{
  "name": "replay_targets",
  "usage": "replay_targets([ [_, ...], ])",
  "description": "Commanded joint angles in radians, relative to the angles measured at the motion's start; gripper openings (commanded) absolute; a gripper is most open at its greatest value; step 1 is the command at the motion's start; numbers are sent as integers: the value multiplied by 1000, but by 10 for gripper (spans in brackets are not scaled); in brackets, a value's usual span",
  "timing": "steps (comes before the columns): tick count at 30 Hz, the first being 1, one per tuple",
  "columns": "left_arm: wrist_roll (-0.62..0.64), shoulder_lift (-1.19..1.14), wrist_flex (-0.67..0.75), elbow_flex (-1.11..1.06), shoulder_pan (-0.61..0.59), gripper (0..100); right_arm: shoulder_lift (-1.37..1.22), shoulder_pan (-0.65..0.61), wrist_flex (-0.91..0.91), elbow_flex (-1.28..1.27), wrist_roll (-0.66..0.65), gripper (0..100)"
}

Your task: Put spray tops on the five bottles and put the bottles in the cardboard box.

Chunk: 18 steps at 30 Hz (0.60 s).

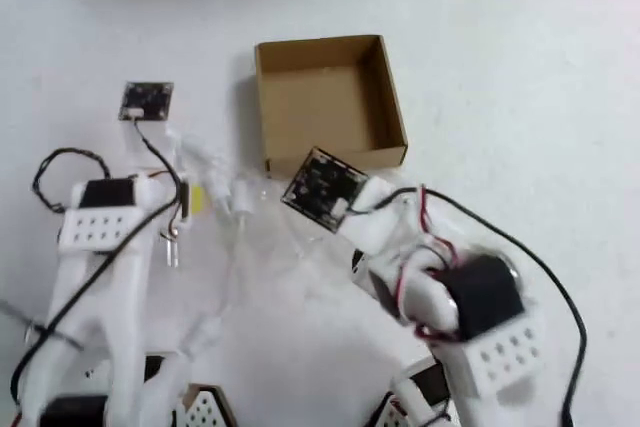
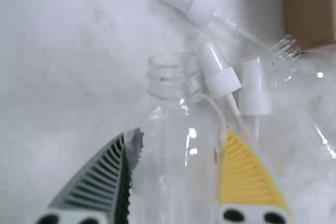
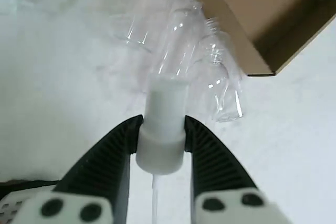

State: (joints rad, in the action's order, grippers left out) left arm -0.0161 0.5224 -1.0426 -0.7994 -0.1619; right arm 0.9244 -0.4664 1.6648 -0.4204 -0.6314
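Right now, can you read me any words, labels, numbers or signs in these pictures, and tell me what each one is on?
No text can be read anywhere.
On the cardboard box: plain walls, no print visible.
On the bottle between the left fingers and the spray top between the right fingers: no labels.
On the circuit boards on the arms: any markings are too small and blurred to read.

No legible text, labels or numbers, seemingly

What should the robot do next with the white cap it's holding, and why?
Probably bring the spray top, clamped in the right gripper, over to the bottle in the left gripper. That bottle's neck is bare, so it seems ready for a top.
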Motion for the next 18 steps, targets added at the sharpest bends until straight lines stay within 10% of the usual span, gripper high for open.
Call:
replay_targets([
  [1, 2, 236, -12, 41, 12, 24, 73, 15, -36, 71, 9, 17],
  [11, 6, 483, 129, 37, 77, 23, 134, 236, -377, 25, 37, 16],
  [18, 6, 564, 167, 35, 318, 22, 147, 282, -605, 11, 532, 16],
])
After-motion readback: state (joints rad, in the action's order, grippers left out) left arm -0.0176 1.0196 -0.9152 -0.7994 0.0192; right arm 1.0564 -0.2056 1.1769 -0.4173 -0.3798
